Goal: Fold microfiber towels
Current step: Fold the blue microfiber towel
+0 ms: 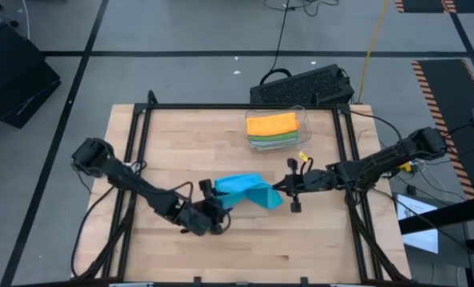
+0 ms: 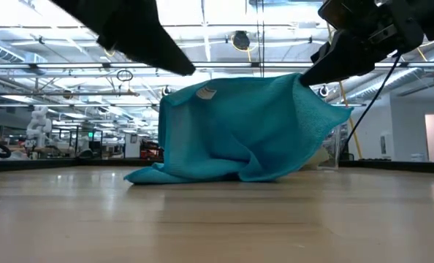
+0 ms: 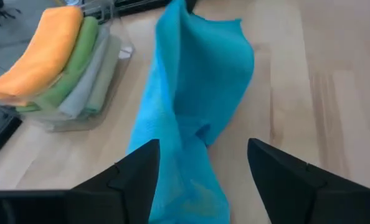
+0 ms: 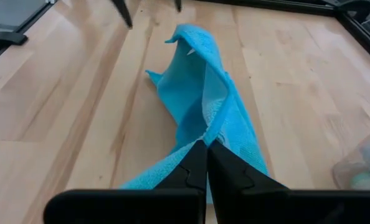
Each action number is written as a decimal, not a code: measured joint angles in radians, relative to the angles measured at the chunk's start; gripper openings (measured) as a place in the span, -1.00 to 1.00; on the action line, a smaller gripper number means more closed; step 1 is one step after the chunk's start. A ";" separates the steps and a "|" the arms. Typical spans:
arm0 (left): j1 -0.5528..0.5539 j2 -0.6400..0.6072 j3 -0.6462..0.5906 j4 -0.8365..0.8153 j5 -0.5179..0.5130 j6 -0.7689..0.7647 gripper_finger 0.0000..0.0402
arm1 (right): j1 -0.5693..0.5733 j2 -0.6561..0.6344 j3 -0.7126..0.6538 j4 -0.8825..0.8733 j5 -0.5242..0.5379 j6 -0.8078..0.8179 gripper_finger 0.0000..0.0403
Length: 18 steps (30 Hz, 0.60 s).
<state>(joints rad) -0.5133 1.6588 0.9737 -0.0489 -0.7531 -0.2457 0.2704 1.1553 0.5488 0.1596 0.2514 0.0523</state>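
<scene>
Blue towel held up at one end over the middle of the table.

In the high view, the left gripper point(image 1: 218, 209) sits left of centre with its fingers point(image 3: 135, 177) spread apart, the blue towel point(image 1: 247, 190) lying loose between them and not pinched. The towel is bunched at the centre of the frame, part of it resting on the wooden table point(image 1: 181, 143). Just right of it, the right gripper point(image 1: 283, 188) has its fingers pressed together on the towel's edge, lifting that end. In the upper right of the table stands a clear bin point(image 1: 305, 121) holding a stack of folded towels point(image 1: 272, 129), orange on top, green beneath.
</scene>
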 joint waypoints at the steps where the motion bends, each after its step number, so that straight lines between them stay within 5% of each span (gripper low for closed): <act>1: -0.008 0.017 0.000 0.012 -0.010 0.010 0.22 | -0.004 0.000 0.000 0.000 -0.003 0.004 -1.00; 10: -0.064 0.190 0.031 0.071 -0.337 0.106 0.22 | -0.036 0.000 0.000 0.009 -0.046 0.022 -1.00; 18: -0.048 0.235 0.032 0.044 -0.399 0.108 0.22 | -0.036 0.001 0.000 0.015 -0.046 0.027 -1.00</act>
<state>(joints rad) -0.5612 1.8942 1.0061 -0.0051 -1.1524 -0.1378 0.2340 1.1561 0.5488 0.1748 0.2053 0.0790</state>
